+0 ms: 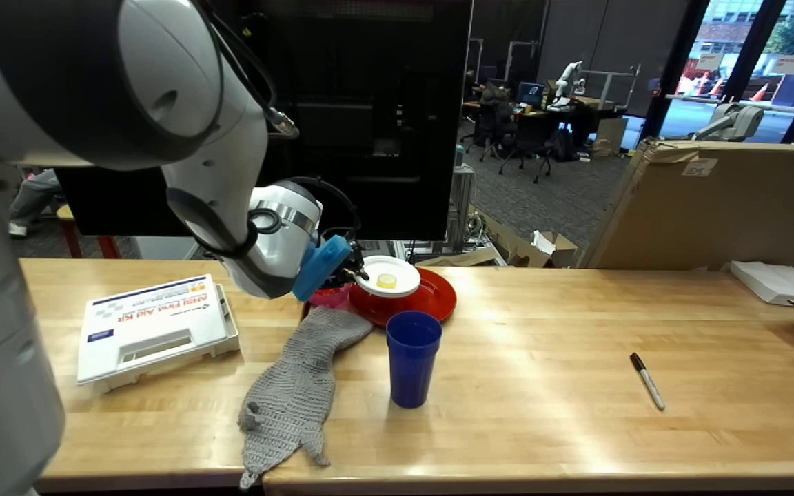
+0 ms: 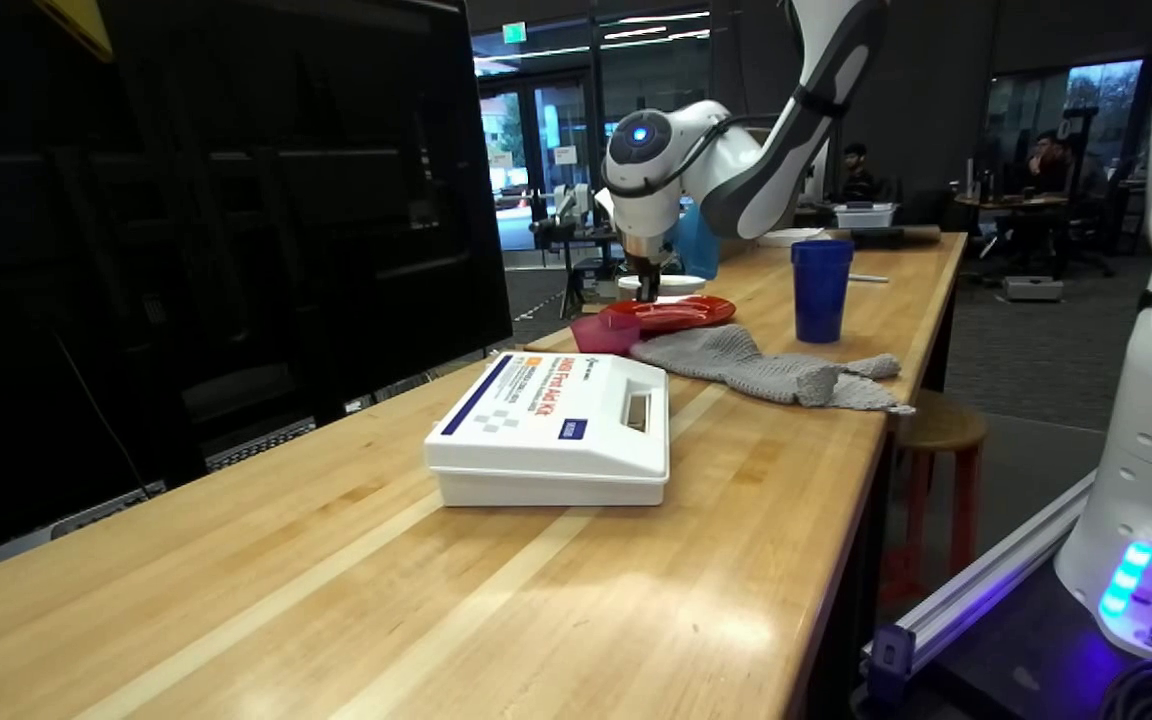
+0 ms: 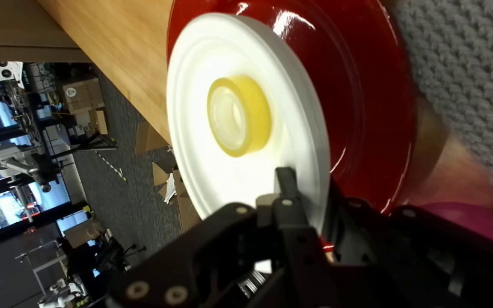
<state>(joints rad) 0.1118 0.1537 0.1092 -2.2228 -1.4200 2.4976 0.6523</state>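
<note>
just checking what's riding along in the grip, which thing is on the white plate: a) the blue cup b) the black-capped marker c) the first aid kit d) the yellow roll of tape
D: the wrist view shows the yellow roll of tape lying on the white plate, whose rim is pinched in the gripper.

Rounded white arm (image 2: 731, 165), dark panels (image 1: 94, 76), black strap (image 2: 818, 104), metal cable connector (image 1: 282, 124). Wrist (image 2: 646, 212) has a glowing blue dot (image 2: 640, 134), bright blue block (image 1: 321, 267); gripper (image 2: 647, 292) is black linkwork, round screws (image 3: 138, 290). Base (image 2: 1131, 490) also white, blue light strip (image 2: 1126, 580).
</note>
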